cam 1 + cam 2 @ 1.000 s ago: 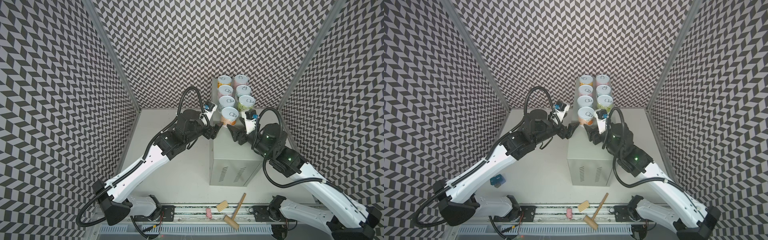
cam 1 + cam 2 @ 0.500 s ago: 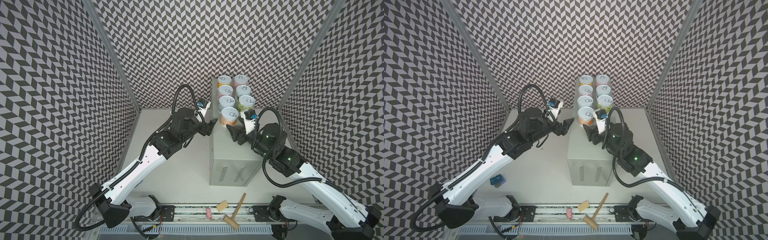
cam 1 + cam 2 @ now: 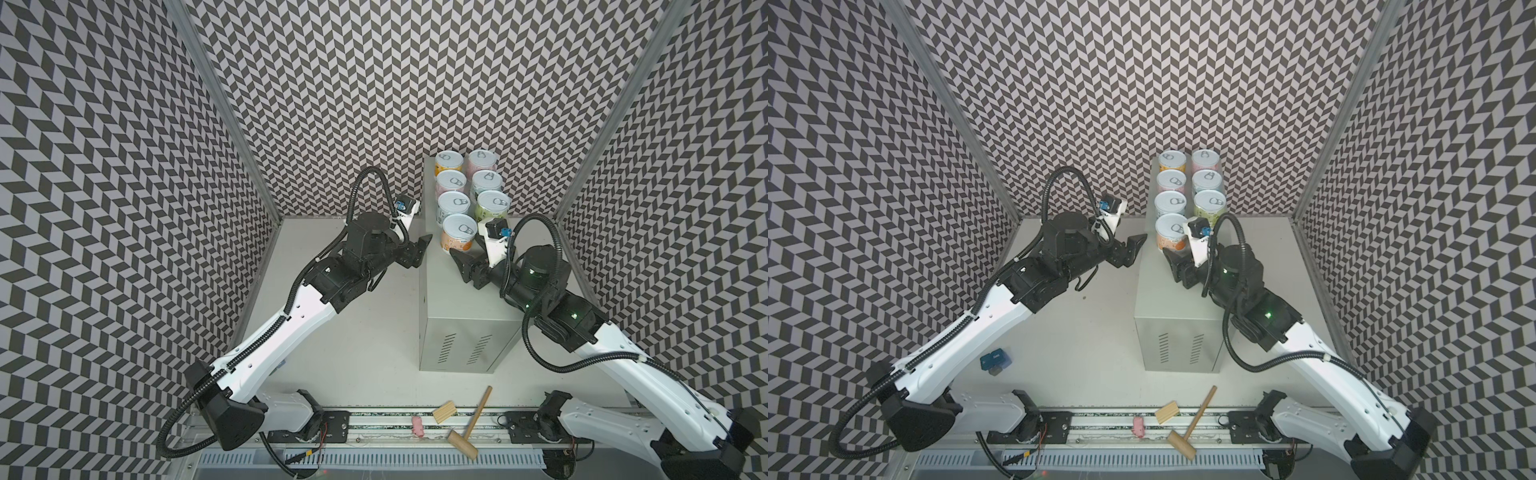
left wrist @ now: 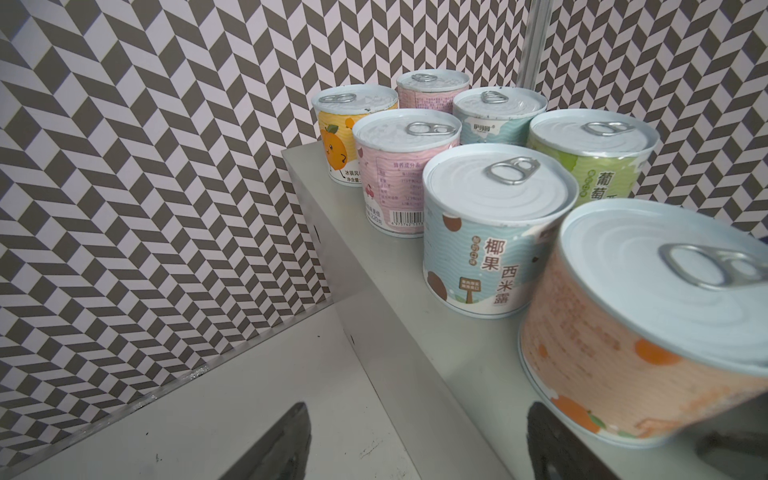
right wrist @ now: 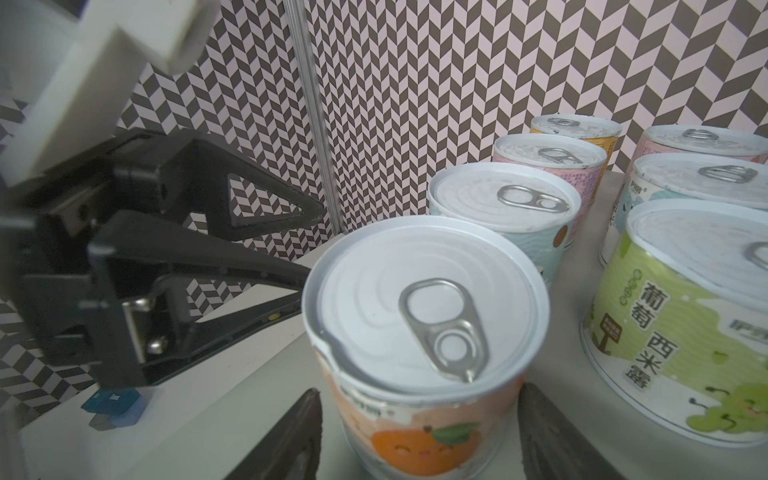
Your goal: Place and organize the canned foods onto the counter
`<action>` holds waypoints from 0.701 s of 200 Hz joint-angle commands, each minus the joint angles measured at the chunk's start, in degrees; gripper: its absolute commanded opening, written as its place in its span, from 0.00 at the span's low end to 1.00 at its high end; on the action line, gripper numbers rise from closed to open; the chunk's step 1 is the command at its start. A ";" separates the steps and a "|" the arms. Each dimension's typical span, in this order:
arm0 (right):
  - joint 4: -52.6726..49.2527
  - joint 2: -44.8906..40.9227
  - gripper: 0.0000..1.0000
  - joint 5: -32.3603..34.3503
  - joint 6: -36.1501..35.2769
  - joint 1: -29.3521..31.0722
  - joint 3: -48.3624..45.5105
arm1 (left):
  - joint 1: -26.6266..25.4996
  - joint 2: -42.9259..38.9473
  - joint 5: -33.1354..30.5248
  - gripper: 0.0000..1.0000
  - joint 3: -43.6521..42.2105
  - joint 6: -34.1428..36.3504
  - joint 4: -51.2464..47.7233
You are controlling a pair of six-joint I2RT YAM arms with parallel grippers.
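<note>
While my right end effector [image 5: 417, 399] sits narrow around the orange can [image 5: 424, 324] on the bench [image 3: 453, 299], I cannot tell whether it grips. The right wrist view shows my left end effector [image 5: 313, 241] from the side, wide and empty, near that can. Six other cans [image 3: 454, 203] stand behind in two rows. Since a second ago my left end effector has drawn back off the bench edge

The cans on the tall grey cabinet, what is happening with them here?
Seven short pastel-labelled metal cans stand in two rows on the pale grey metal cabinet. The right gripper has its fingers on either side of the front orange-labelled can; a firm grip cannot be confirmed. The left gripper is open and empty at the cabinet's left edge.
</note>
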 commanded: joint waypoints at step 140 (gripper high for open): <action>2.47 1.49 0.73 -2.17 -1.54 -0.53 -0.14 | 0.78 2.67 4.28 0.82 3.44 -0.38 1.27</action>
